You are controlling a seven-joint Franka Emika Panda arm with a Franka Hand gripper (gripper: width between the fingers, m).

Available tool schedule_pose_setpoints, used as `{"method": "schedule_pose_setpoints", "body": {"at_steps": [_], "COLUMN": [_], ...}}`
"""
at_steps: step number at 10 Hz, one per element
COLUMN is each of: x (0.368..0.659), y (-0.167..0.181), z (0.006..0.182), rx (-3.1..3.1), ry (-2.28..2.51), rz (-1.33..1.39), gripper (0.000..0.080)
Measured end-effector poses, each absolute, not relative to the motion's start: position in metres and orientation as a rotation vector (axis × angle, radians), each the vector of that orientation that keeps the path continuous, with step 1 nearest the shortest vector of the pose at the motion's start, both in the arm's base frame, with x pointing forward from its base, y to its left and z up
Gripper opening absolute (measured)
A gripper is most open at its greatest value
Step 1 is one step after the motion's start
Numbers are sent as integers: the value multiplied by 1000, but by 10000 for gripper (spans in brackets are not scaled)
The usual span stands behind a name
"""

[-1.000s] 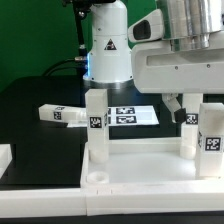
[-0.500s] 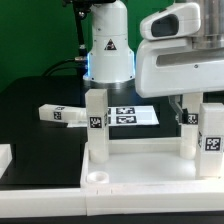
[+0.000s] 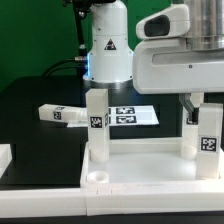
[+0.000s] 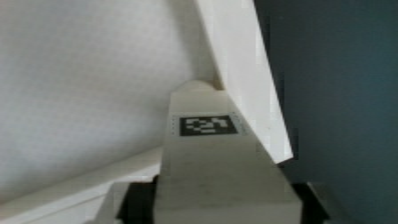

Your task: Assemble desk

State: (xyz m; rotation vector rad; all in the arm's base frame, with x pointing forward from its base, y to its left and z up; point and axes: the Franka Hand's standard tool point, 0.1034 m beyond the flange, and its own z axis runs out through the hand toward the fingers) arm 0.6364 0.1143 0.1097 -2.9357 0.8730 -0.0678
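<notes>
White end effector point(image 3: 197, 100) — clasping upright leg point(image 3: 209, 140).

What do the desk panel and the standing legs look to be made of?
Desk panel: apparently white plastic, smooth and slightly glossy, with a moulded raised rim. Legs: seemingly the same white plastic, square-sided, carrying flat printed black-and-white tags, probably paper stickers.

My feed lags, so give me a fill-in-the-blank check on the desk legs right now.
1. ___ legs stand upright on the desk panel.
2. One loose leg lies on the ___ table.
3. The marker board lies flat ___ the upright leg.
4. The wrist view shows a leg bearing a ___.

Missing: three; black; behind; tag
</notes>
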Motion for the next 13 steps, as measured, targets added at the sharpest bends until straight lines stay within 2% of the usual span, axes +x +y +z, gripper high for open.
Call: {"method": "schedule_pose_setpoints", "body": {"at_steps": [2, 5, 8, 10, 11, 12, 13], "x": [634, 635, 635, 636, 636, 636, 637], "y": [113, 113, 113, 114, 114, 114, 112], "z": [109, 109, 109, 109, 108, 108, 108], "rx": [-2727, -2631, -1971, -1893, -1904, -1963, -2221], "ry": [1368, 1534, 2275, 2325, 2316, 2269, 2023], "rz": [-162, -147, -61, -50, -48, -54, -80], "gripper": [285, 285, 285, 285, 383, 522, 608]}}
